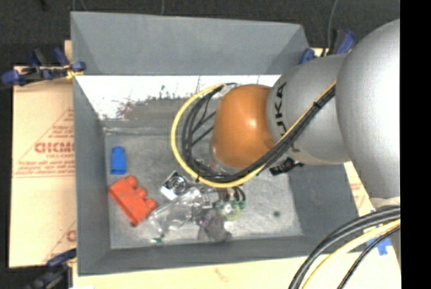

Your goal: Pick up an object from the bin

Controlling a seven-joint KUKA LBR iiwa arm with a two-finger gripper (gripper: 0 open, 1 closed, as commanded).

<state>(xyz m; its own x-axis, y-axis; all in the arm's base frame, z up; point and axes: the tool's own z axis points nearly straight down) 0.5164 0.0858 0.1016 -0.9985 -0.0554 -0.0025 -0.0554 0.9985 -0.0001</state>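
Note:
My gripper (pixel 231 199) shows as a dark part just below the arm's orange cover, low over the bin's front middle. Right under and left of it lies a crumpled clear plastic piece (pixel 176 212). A small grey-purple thing (pixel 215 228) lies just in front of the gripper. A small black and white thing (pixel 174 182) sits beside the plastic, toward the back. Further left, an orange toy block with studs (pixel 132 199) rests on the bin floor.
A small blue block (pixel 118 159) lies at the left of the bin, behind the orange one. The arm and its cable loops cover the bin's middle and right. Bare floor shows at the front right and along the back left.

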